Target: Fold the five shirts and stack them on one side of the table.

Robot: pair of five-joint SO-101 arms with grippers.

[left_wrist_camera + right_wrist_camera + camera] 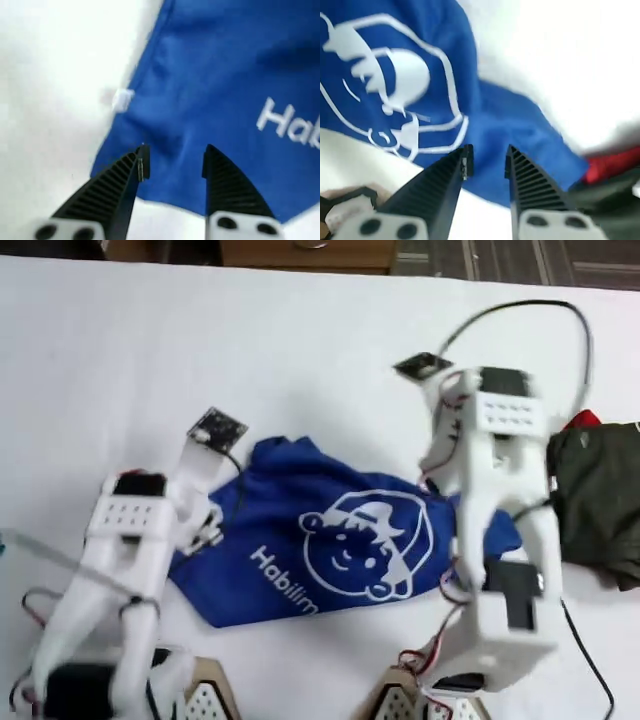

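The blue shirt (330,540) lies rumpled and print up on the tabletop (150,330) near the arms' edge, its long axis running along that edge. A dark shirt (600,500) lies folded on a red one (582,420) at the right edge, so part of the folding seems done. The left gripper (176,150) and right gripper (489,149) hover part-open and empty over the blue shirt's opposite ends.

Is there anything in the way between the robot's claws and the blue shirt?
No, nothing visible. The left gripper and the right gripper are both open right over the blue shirt, with only its cloth under them.
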